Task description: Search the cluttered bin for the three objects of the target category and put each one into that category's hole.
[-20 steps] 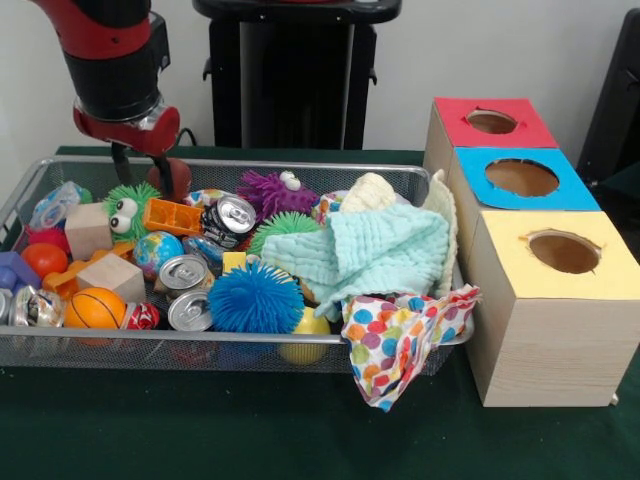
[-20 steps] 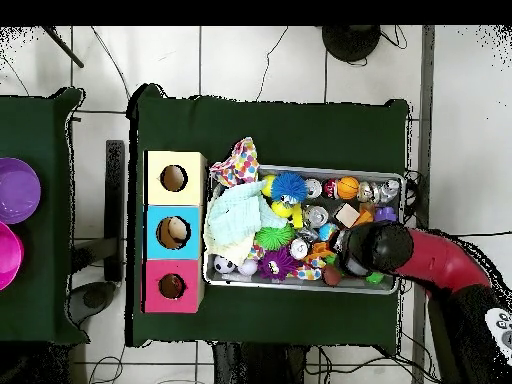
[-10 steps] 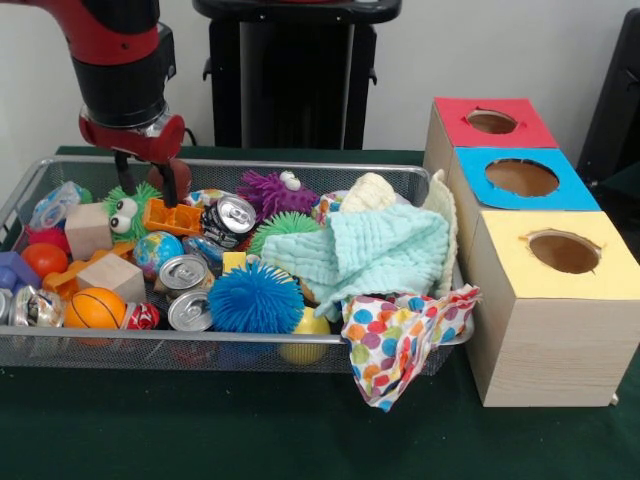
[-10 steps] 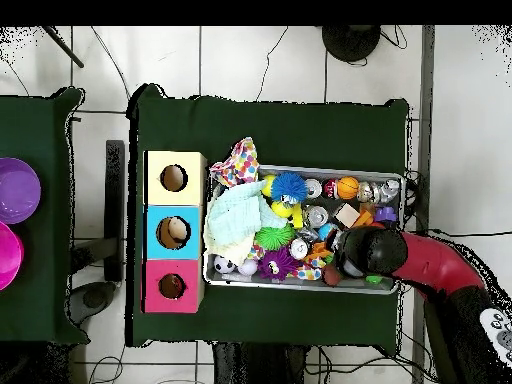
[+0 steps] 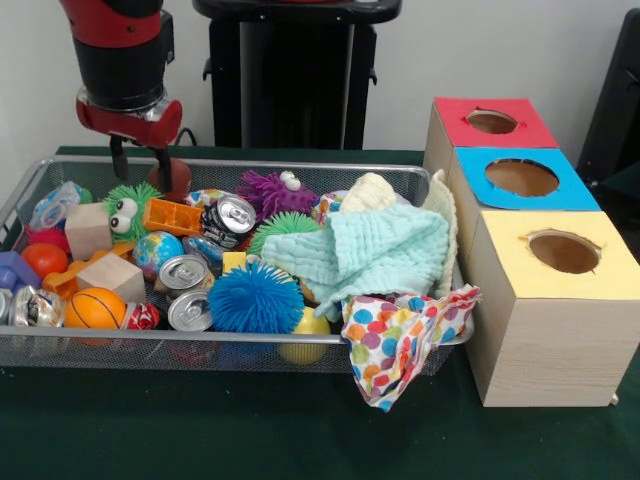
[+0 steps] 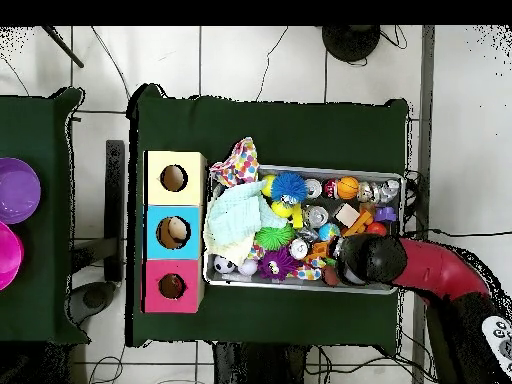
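The red and black arm's gripper (image 5: 138, 158) hangs above the wire mesh bin's (image 5: 300, 172) far rim at 10 o'clock, about as high as a second ago, fingers parted beside a dark red ball (image 5: 176, 175). Crowded toys leave little room. Red, blue and yellow-topped wooden boxes (image 5: 525, 180) stand at 3 o'clock. No legible writing.

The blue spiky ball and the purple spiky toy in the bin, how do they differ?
The blue spiky ball lies at the near side of the wire bin; the purple spiky toy lies toward the far side. The blue one looks larger and plain, while the purple one carries a googly eye. The blue one sits beside the drink cans; the purple one touches a green spiky ball. Both are soft-spiked.
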Motion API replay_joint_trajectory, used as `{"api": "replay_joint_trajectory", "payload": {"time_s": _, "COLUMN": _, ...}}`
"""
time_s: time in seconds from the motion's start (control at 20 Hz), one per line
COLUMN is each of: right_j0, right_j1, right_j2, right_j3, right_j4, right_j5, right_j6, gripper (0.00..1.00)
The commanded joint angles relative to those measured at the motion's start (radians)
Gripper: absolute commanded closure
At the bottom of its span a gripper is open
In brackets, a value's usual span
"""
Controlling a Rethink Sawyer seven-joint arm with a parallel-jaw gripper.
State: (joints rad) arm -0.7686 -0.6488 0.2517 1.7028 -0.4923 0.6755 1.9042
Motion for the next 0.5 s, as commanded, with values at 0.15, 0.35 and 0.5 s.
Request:
{"api": "replay_joint_trajectory", "payload": {"time_s": 0.15, "right_j0": -0.008, "right_j1": 0.027, "right_j2": 0.006, "right_j3": 0.056, "right_j4": -0.097, "right_j5": 0.043, "right_j6": -0.136, "gripper": 0.00}}
{"api": "replay_joint_trajectory", "payload": {"time_s": 0.35, "right_j0": -0.014, "right_j1": 0.085, "right_j2": 0.002, "right_j3": 0.017, "right_j4": -0.145, "right_j5": 0.004, "right_j6": -0.139, "gripper": 0.00}}
{"api": "replay_joint_trajectory", "payload": {"time_s": 0.5, "right_j0": -0.019, "right_j1": 0.175, "right_j2": -0.004, "right_j3": -0.012, "right_j4": -0.196, "right_j5": -0.094, "right_j6": -0.102, "gripper": 0.00}}
